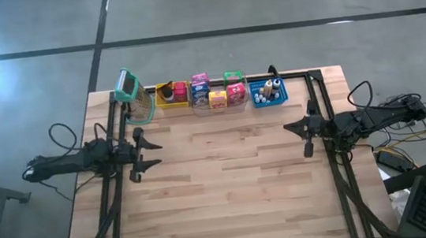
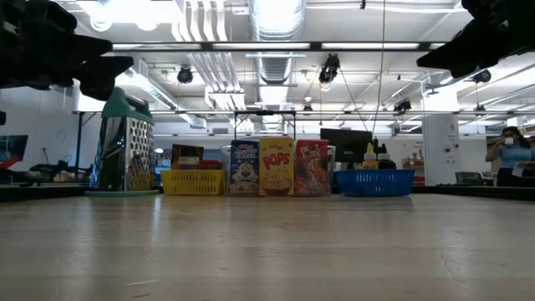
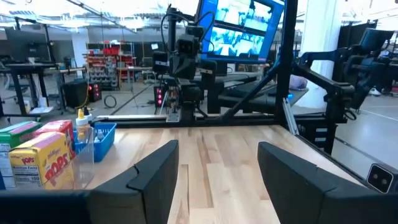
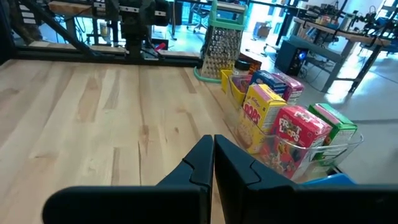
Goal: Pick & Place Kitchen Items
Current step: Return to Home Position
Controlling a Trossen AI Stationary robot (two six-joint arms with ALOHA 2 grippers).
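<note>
Black left jaws gape wide, empty, left of the clear bin (image 1: 220, 111). Kitchen items (image 1: 218, 98) sit inside it and the blue bin (image 1: 270, 103) beside. Right jaws, pressed together on nothing, hover right. A careless homing swing could clip the grater (image 1: 135, 98).

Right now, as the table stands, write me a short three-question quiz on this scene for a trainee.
1. True or false: the left gripper is shut on a box.
2. Which bin holds the cereal boxes: A yellow, B clear, C blue?
3. Fill in: the right gripper, held over bare wood, has its fingers ____.

Key: 1 false, it is open and empty. 2 B, the clear bin. 3 shut.
</note>
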